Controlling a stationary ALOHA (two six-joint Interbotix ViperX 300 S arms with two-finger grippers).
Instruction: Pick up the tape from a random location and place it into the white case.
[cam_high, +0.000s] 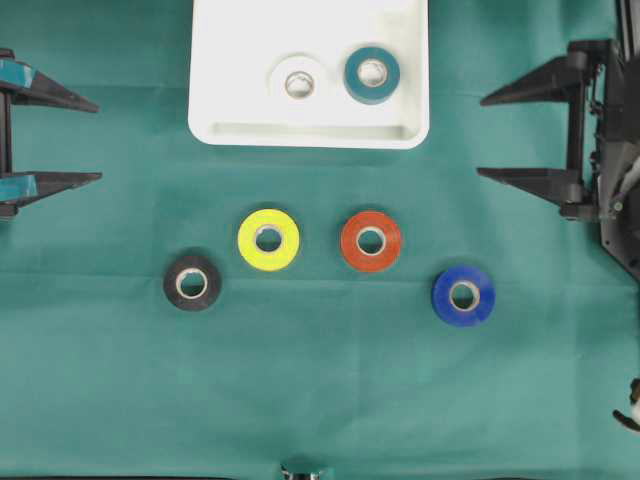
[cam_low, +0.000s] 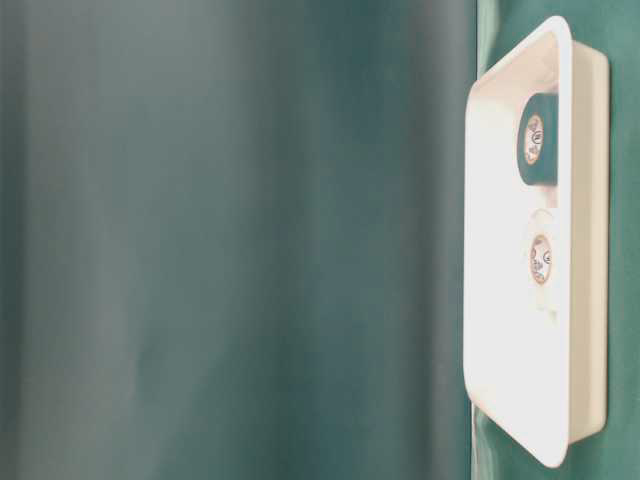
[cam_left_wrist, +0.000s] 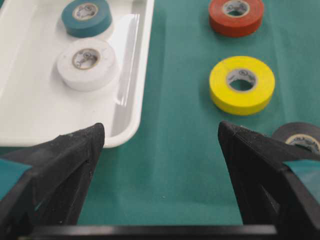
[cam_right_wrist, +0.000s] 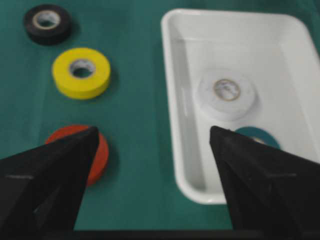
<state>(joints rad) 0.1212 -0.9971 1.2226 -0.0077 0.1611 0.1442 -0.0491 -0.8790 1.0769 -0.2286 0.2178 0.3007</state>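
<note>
The white case (cam_high: 230, 130) lies at the top middle of the green cloth, holding a white tape roll (cam_high: 299, 84) and a teal tape roll (cam_high: 372, 73). On the cloth below it lie a black roll (cam_high: 192, 283), a yellow roll (cam_high: 268, 240), an orange-red roll (cam_high: 370, 241) and a blue roll (cam_high: 463, 295). My left gripper (cam_high: 98, 140) hangs open at the left edge, well clear of every roll. At the right edge my right gripper (cam_high: 480, 136) is open too, with nothing between its fingers. Both wrist views show cloth and the edge of the white case between the jaws.
The table-level view shows the white case (cam_low: 585, 240) turned on its side with both rolls inside it, the rest blurred green. A dark fitting (cam_high: 300, 470) sits at the cloth's front edge.
</note>
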